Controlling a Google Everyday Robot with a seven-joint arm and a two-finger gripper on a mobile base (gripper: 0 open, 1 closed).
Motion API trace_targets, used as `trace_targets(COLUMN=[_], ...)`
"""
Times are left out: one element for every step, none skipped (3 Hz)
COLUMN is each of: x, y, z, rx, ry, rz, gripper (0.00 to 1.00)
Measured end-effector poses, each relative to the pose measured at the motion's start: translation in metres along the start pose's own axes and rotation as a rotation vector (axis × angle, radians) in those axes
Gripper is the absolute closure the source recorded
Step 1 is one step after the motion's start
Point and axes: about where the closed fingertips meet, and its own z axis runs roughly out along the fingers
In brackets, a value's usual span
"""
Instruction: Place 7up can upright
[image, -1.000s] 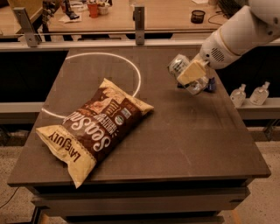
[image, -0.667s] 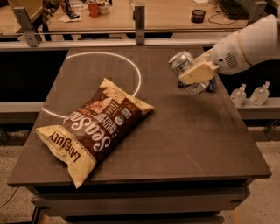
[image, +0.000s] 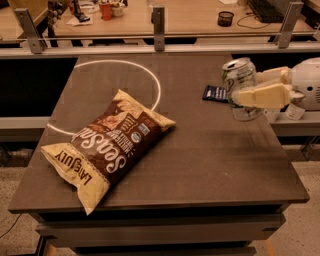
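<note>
The 7up can is silvery-white with green markings and is held nearly upright, pull-tab top up, above the right edge of the dark table. My gripper reaches in from the right and is shut on the can, with one cream finger across its front and the other behind it. The can's base is clear of the tabletop.
A big brown-and-yellow chip bag lies on the table's left-centre, over part of a white circle marked on the top. A flat dark-blue wrapper lies just left of the can. Rails and a cluttered desk are behind.
The can has turned from tilted to nearly upright in my gripper. The arm has drawn back to the right and now comes in level from the side.
</note>
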Motion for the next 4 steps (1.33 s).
trace_targets(x=[0.007, 0.01, 0.009, 0.011], y=[0.026, 0.05, 0.059, 0.053], z=[-0.019, -0.018, -0.005, 0.017], rx=[-0.021, -0.034, -0.016, 0.034], ry=[-0.14, -0.238, -0.258, -0.242], rz=[0.023, -0.006, -0.038, -0.027], gripper=[1.0, 1.0, 1.0, 1.0])
